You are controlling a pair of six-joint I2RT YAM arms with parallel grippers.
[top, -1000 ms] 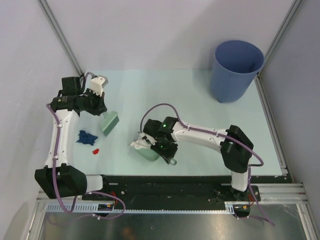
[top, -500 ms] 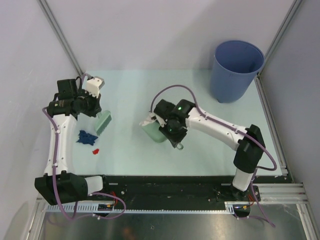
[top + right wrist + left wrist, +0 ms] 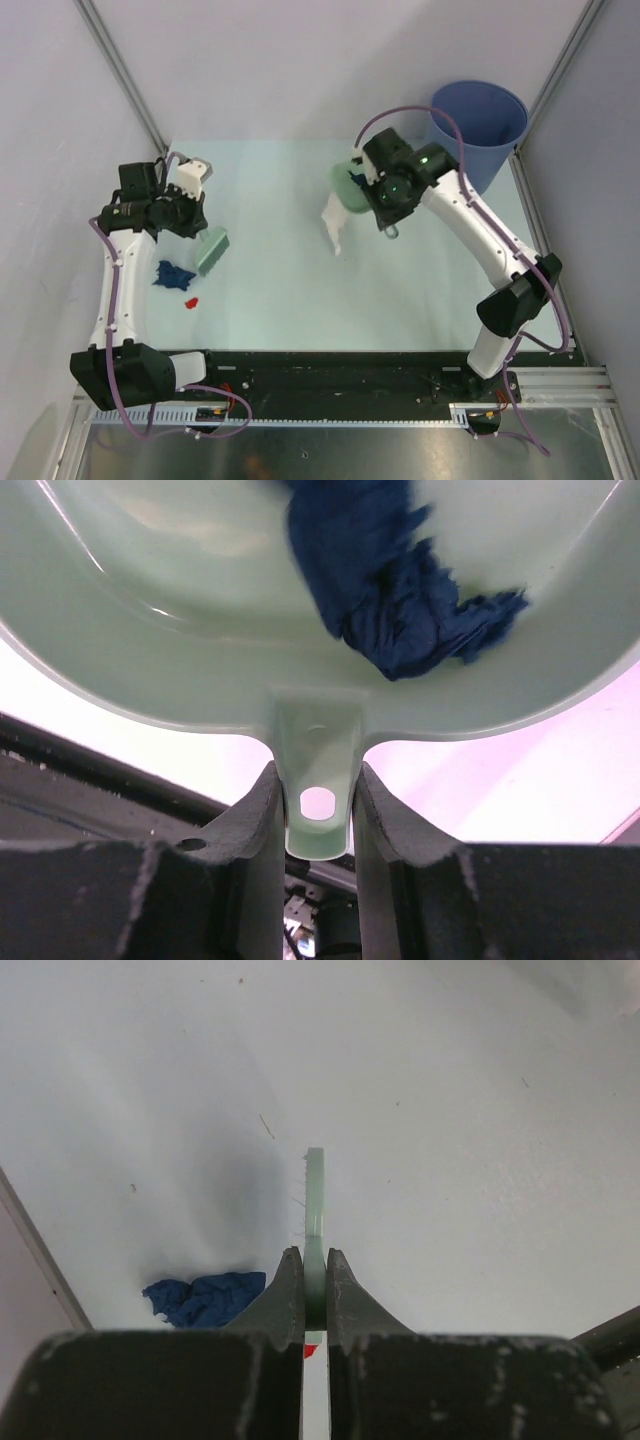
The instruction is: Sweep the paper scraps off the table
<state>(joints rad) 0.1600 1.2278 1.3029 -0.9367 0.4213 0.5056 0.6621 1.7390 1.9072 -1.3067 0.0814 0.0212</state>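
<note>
Right gripper [image 3: 317, 785] clamped on the dustpan [image 3: 150, 600] handle. Pan is raised beside the blue bucket [image 3: 475, 140], cupping a dark blue scrap [image 3: 400, 590], probably for tipping. Left gripper [image 3: 315, 1270] pinches the brush [image 3: 315, 1190] edge-down over the table [image 3: 270, 290], next to a blue scrap [image 3: 205, 1297] and a red scrap [image 3: 191, 300].

table [image 3: 300, 290] | bucket [image 3: 478, 140] on it at 2 o'clock | dustpan [image 3: 348, 195] at 12 o'clock, on bucket's 8 o'clock side; one paper scrap [image 3: 400, 590] in it, another [image 3: 333, 228] at its 7 o'clock edge | brush [image 3: 212, 250] at 9 o'clock | two paper scraps [image 3: 172, 273] on table at brush's 7–8 o'clock
</note>
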